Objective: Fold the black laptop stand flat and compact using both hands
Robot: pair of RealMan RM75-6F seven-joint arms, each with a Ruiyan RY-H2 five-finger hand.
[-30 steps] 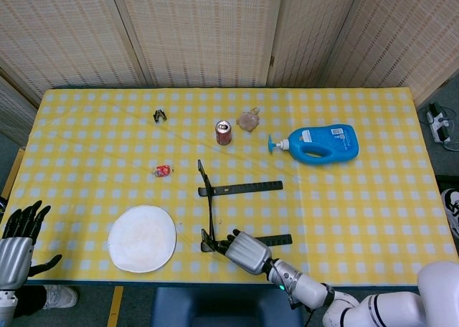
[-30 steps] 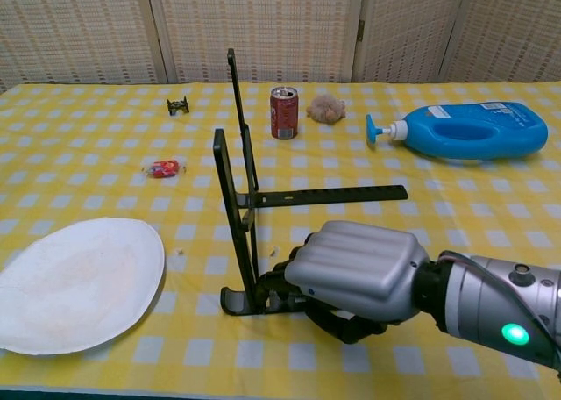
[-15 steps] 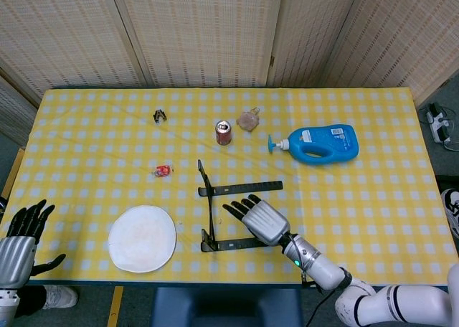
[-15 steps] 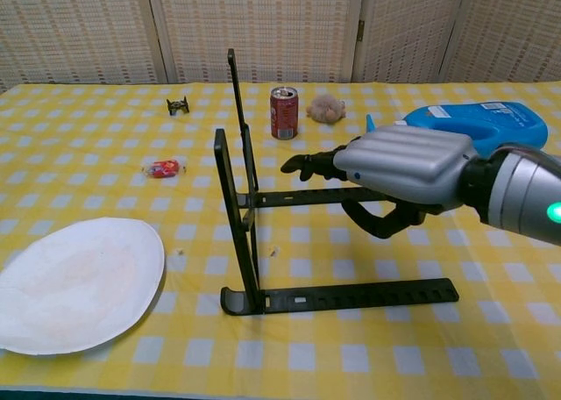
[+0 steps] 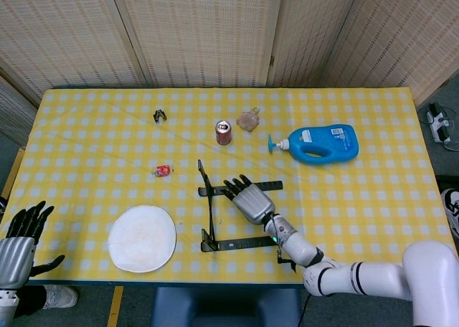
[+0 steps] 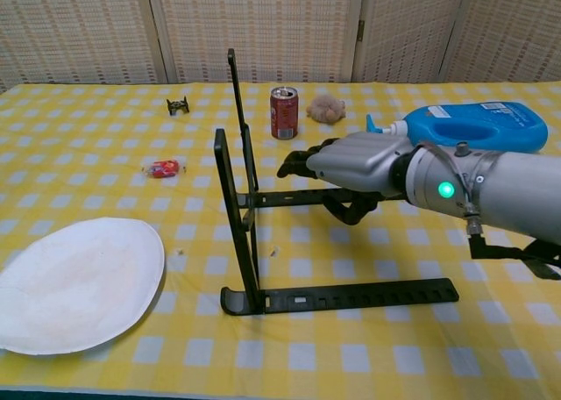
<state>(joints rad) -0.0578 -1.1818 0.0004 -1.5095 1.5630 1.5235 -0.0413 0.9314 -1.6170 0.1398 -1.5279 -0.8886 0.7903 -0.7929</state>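
The black laptop stand (image 5: 209,214) is unfolded on the yellow checked tablecloth. Its two uprights (image 6: 237,209) rise at the left, and two flat rails run to the right. My right hand (image 5: 248,198) hangs over the far rail (image 6: 298,196) with its fingers stretched towards the uprights and nothing in its grasp; I cannot tell whether it touches the rail. In the chest view the same right hand (image 6: 355,167) is beyond the near rail (image 6: 355,295). My left hand (image 5: 17,239) is off the table's front left corner, fingers spread and empty.
A white plate (image 5: 142,238) lies left of the stand. Behind the stand are a red can (image 5: 224,133), a beige lump (image 5: 249,119) and a blue detergent bottle (image 5: 321,143) on its side. A small red wrapper (image 5: 163,171) and a black clip (image 5: 160,115) lie further left.
My right hand has left the near rail by the front edge, moved away over the far rail and spread its fingers. The stand and my left hand have stayed put.
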